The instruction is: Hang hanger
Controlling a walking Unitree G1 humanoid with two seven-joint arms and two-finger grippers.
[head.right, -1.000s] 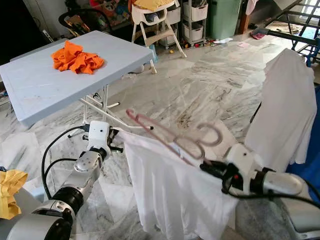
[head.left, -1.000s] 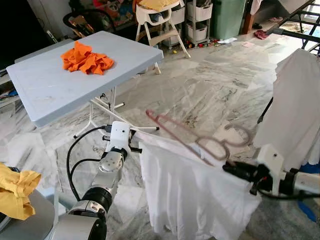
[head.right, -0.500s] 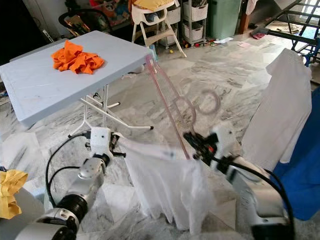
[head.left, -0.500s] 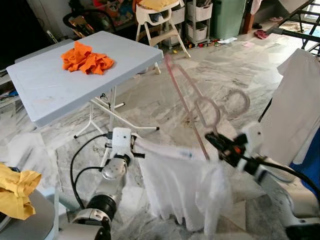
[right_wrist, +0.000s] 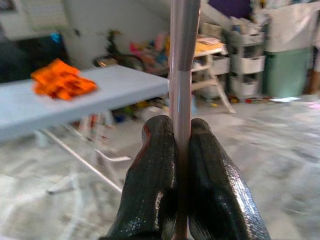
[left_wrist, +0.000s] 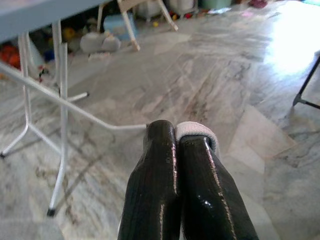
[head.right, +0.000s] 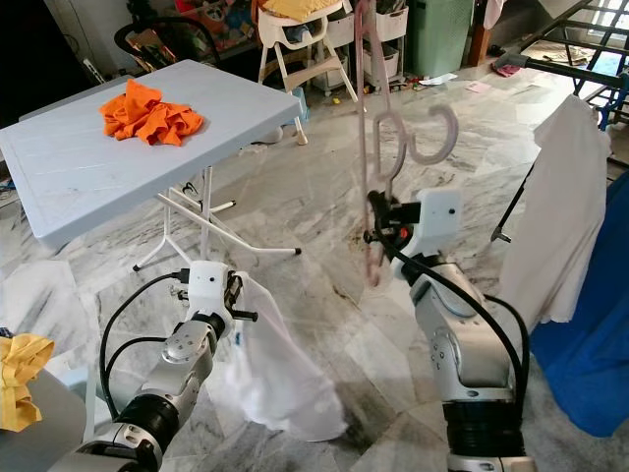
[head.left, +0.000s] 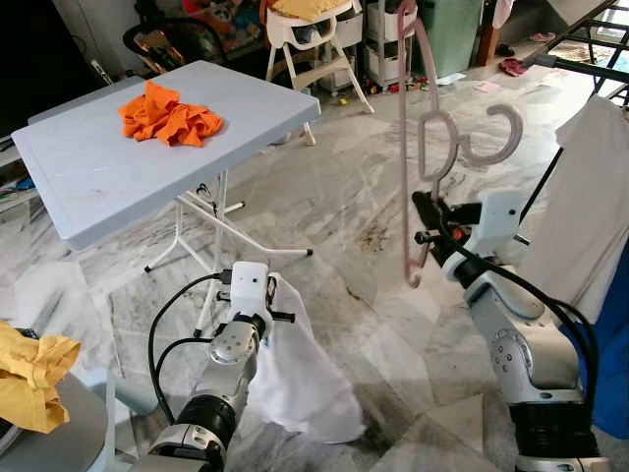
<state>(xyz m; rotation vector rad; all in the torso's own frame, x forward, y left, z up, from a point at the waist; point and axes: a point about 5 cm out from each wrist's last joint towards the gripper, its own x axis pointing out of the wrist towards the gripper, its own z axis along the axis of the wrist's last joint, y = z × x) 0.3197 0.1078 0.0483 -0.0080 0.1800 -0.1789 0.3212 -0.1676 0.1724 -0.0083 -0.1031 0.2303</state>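
Right gripper [head.left: 425, 234], fingers clamped on the sloping shoulder of the pink hanger [head.left: 405, 147], now holds it stood on end in front of the robot, hook [head.left: 496, 133] pointing toward the drying rack [head.left: 590, 69] on the right. A second ago the hanger stuck out above the white garment [head.left: 295, 379], stretched between both arms; half a second ago it was swinging up. The garment has slid off it completely and droops toward the marble floor [head.left: 334, 197], pinched only by the left gripper [head.left: 267, 295], whose fingers are closed on a fold of the cloth. So the hanger is bare, and hanging it now would put no shirt on the rack; in my judgement the garment needn't be threaded again first.

From the right wrist, the pink bar runs straight up between the two black fingers [right_wrist: 150, 190], a firm centred grip which the head views blur. From the left wrist, a rim of white cloth [left_wrist: 197, 131] peeks between the closed fingers [left_wrist: 155, 185]. The head and right wrist views show the orange cloth [head.left: 169, 113] on the folding table [head.left: 88, 177]; the head views alone show a white shirt [head.left: 595, 206] already hanging on the right.
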